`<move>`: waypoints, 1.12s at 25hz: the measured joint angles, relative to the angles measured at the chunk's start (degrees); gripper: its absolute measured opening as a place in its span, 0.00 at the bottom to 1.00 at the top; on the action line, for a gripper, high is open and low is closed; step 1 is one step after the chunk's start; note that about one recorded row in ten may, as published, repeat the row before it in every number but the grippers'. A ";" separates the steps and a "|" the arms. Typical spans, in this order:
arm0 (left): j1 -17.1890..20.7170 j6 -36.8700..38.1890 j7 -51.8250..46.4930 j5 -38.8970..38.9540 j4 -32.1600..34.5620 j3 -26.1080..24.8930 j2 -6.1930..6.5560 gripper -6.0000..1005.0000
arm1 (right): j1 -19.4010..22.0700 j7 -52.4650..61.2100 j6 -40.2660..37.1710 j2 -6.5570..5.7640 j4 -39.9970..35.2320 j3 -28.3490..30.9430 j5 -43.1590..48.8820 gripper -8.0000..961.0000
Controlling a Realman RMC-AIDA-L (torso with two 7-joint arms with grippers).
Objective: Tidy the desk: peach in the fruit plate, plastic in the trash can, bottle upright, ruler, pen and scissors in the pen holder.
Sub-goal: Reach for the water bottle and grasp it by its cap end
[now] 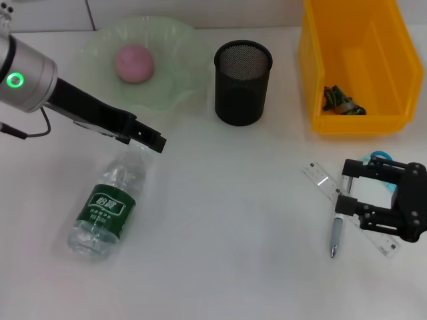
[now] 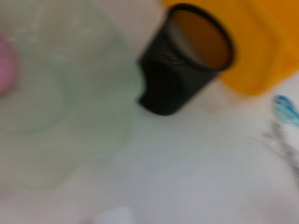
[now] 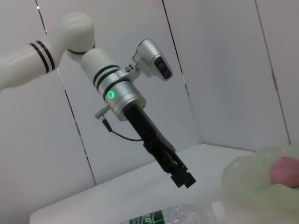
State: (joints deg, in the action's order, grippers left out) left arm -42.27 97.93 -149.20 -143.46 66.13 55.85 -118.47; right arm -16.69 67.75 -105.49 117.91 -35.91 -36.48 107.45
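Left claw is hovering just above the cap end of the bottle, fingers open and holding nothing; in the right wrist view the same claw is hanging over the bottle with a gap between them. Bottle is lying on its side on the white desk, green label facing up, base end pointing away from the left claw toward the robot. Beyond the left claw, the pale green fruit plate is carrying the pink peach. Off to that claw's right, the black mesh pen holder is standing upright, and past it the yellow trash can is holding a crumpled bit of plastic. Right claw is sitting low over the desk at the far right, fingers spread apart, nothing between them. Ruler is lying slanted under and beside the right claw, the pen is lying across the ruler, tip pointing toward the robot. Blue handle of the scissors is peeking out just behind the right claw, mostly hidden.
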 joint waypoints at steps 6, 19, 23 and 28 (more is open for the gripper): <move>-4.30 -7.22 -5.25 -11.25 -5.64 0.89 -0.35 0.69 | -1.17 -2.44 2.67 0.45 3.04 -0.14 0.67 0.73; -3.86 -17.03 -8.29 -10.92 -13.24 8.12 -0.70 0.69 | -3.07 -2.55 4.21 0.99 4.72 -0.17 1.35 0.73; -3.38 -18.44 -8.31 -9.85 -13.97 9.77 -0.71 0.69 | -3.54 -2.56 4.22 1.01 5.22 -0.17 1.67 0.73; -2.80 -20.13 -8.40 -8.39 -14.10 11.73 -0.71 0.68 | -3.90 -2.60 4.47 1.02 5.58 -0.17 1.71 0.73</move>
State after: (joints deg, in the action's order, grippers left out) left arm -45.07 77.80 -157.60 -151.85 52.04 67.58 -119.18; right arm -20.59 65.15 -101.02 118.93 -30.33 -36.65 109.16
